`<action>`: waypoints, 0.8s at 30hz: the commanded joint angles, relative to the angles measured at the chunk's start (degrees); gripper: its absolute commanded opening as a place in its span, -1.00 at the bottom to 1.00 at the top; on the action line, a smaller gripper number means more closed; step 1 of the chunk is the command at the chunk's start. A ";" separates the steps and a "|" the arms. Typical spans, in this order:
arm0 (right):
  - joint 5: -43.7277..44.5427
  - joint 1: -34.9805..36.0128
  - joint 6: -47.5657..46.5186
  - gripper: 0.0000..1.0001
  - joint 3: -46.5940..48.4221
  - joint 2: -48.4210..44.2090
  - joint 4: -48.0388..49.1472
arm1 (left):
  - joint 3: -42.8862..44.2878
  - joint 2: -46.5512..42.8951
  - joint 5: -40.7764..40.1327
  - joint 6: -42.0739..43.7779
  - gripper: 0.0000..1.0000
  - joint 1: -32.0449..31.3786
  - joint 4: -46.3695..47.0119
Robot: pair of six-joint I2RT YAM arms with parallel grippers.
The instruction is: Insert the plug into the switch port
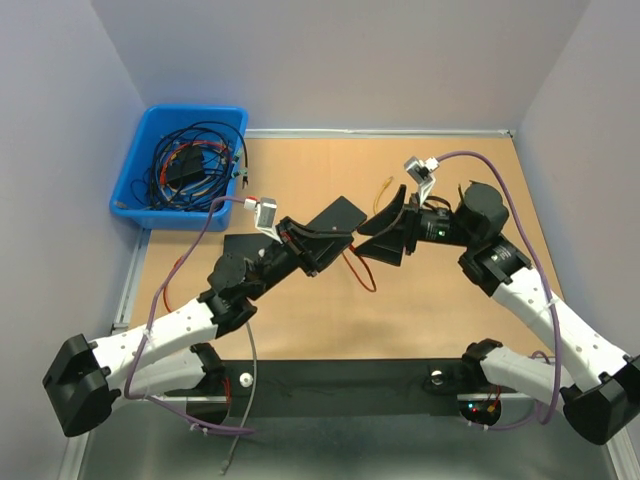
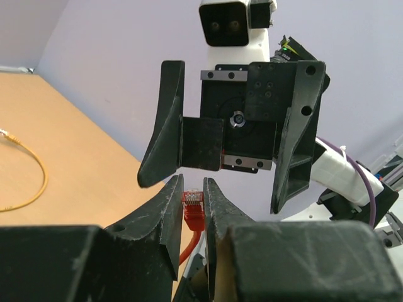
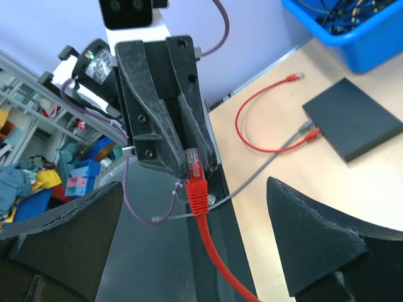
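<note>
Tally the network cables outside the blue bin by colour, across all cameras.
Red: 2, the red cable pinched in the left gripper and the red loop by the switch
Grey: 1, the grey cable
Yellow: 1, the yellow cable
Total: 4

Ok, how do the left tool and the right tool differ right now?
The left tool is shut on the red plug; the right tool holds nothing. The left tool's fingers stand narrow, with only the plug between them; the right tool's fingers are spread wide. Shared: both are black, two-fingered, and point at each other above the table.
</note>
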 commanded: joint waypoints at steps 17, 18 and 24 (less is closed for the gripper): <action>1.52 0.30 -2.81 0.40 8.05 1.12 2.04 | 5.24 -5.88 -2.76 -2.40 -1.00 -0.31 1.19; 1.35 0.30 -2.72 0.38 7.96 1.12 2.04 | 5.25 -6.05 -2.76 -2.57 -1.00 -0.31 1.37; 0.56 0.30 -0.09 0.29 6.21 1.21 4.67 | 4.98 -6.49 -2.85 -3.10 -1.00 -0.31 2.25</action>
